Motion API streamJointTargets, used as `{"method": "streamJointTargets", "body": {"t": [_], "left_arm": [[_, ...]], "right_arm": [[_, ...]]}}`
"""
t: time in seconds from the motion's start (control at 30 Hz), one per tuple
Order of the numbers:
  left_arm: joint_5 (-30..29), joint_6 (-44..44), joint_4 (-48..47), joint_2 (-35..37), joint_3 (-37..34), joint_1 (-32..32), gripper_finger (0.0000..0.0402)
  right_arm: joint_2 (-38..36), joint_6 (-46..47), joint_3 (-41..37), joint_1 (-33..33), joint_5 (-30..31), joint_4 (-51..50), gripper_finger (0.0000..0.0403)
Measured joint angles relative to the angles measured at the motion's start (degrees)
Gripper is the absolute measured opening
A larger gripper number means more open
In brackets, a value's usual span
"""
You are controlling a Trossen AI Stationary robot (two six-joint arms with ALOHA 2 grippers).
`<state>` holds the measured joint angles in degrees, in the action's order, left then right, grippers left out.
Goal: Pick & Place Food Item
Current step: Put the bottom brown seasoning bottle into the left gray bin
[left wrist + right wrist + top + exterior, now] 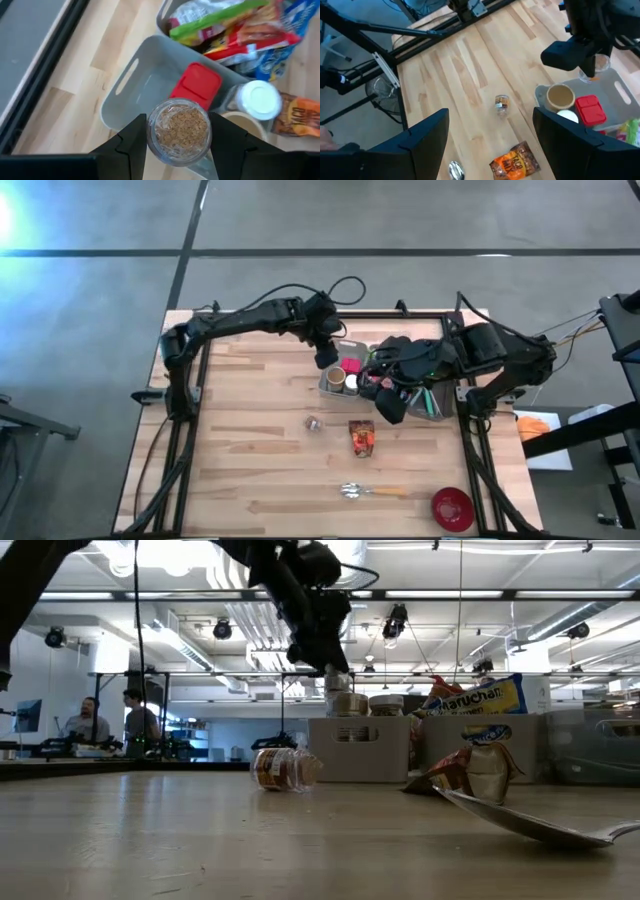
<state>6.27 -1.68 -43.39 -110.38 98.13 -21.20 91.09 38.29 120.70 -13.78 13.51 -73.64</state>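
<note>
Grey concrete floor (pixel 400 215) spreads around the wooden table (pixel 250 470), crossed by dark seams. Overhead, white pipes and strip lights (pixel 440 593) line the ceiling. Two people (pixel 110 725) sit at a distant desk.

A small jar (pixel 314 423) lies left of the snack packet (pixel 362 437), the bin (pixel 338 383) behind both.

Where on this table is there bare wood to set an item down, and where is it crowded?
Free: the wide wood between the left arm's base and the small jar lying on its side, and the strip near the spoon. Crowded: the grey bin, where the left gripper holds a granule jar beside the right gripper.
</note>
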Motion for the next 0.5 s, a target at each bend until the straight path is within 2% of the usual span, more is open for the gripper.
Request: {"method": "streamJointTargets", "body": {"t": [0.27,0.5], "left_arm": [[6.03,-0.47,0.74,-4.35,-0.07,-0.76,0.0163],[6.42,-0.95,1.88,-6.26,-2.46,-1.08,0.0163]], "right_arm": [[0.02,2.73,-1.03,-0.36,-0.33,0.02,0.0283],[0.02,4.13,-1.35,-1.33,-0.31,0.04,0.0283]]}}
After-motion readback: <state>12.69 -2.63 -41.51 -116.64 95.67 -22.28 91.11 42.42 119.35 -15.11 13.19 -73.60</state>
